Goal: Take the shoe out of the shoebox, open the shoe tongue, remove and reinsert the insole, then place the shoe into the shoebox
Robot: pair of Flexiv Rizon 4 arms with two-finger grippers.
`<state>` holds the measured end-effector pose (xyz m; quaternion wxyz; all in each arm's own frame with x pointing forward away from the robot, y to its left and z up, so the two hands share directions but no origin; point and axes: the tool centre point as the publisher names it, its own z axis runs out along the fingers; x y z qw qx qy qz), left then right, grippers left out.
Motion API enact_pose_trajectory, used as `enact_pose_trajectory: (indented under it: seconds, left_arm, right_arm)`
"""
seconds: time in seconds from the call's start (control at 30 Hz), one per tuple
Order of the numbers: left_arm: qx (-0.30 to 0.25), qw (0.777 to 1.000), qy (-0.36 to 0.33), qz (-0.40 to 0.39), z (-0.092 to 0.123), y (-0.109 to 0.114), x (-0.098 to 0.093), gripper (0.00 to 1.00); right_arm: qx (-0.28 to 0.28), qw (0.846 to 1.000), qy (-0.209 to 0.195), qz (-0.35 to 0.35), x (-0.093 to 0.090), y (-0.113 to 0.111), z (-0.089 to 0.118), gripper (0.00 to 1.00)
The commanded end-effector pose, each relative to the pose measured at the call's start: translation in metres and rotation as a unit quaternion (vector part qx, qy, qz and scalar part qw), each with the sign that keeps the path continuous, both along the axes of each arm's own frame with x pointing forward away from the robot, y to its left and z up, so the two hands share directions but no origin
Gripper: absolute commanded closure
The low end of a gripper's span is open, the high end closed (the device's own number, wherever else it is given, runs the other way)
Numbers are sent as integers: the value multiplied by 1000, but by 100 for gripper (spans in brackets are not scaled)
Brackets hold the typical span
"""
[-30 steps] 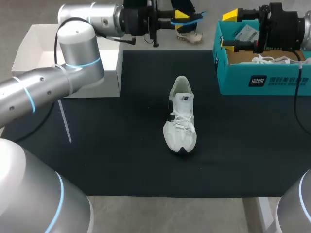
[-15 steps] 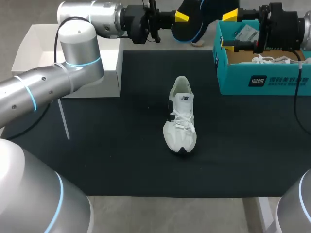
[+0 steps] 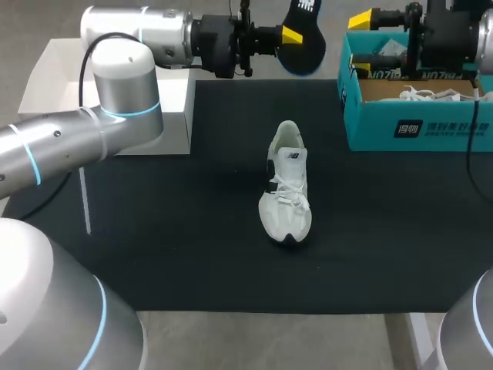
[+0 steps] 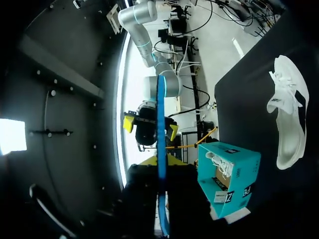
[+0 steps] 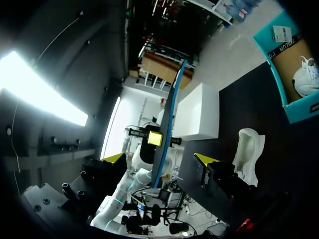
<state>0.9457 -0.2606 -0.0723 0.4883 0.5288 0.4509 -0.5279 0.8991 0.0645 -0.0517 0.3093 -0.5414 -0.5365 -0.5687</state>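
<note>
A white sneaker (image 3: 286, 185) lies on the black mat, toe towards me, and also shows as the sneaker (image 4: 289, 114) and the sneaker (image 5: 249, 144) in the wrist views. My left gripper (image 3: 289, 35) is over the mat's far edge, shut on a black insole (image 3: 304, 35) with a blue rim. Its own camera sees that insole (image 4: 161, 149) edge-on, rising out of the left gripper (image 4: 160, 209). My right gripper (image 3: 368, 42) stands open just right of the insole. In the right wrist view the insole (image 5: 167, 129) hangs between the right gripper's (image 5: 159, 159) spread fingers without touching them.
The teal shoebox (image 3: 416, 123) stands at the far right with a second white shoe (image 3: 431, 94) inside. A white open box (image 3: 115, 96) sits at the far left. The mat (image 3: 177, 231) lies bare around the sneaker.
My left gripper has turned the insole almost on the spot. The right gripper has shifted slightly. The sneaker has not moved.
</note>
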Motion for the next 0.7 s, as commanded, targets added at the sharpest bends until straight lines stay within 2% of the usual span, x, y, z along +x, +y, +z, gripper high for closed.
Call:
enact_pose_trajectory:
  seconds: [0.03, 0.3, 0.7]
  left_arm:
    - [-7, 1000, -4, 11, 2, -1, -2, 100]
    - [-8, 999, -35, 16, 7, -7, 2, 100]
    - [-12, 999, -42, 18, 4, -21, 13, 100]
  right_arm:
    - [5, 1000, -3, 12, 19, 10, 2, 53]
    - [6, 999, 11, 32, 30, 23, -1, 55]
    - [5, 999, 18, 50, 32, 36, -4, 56]
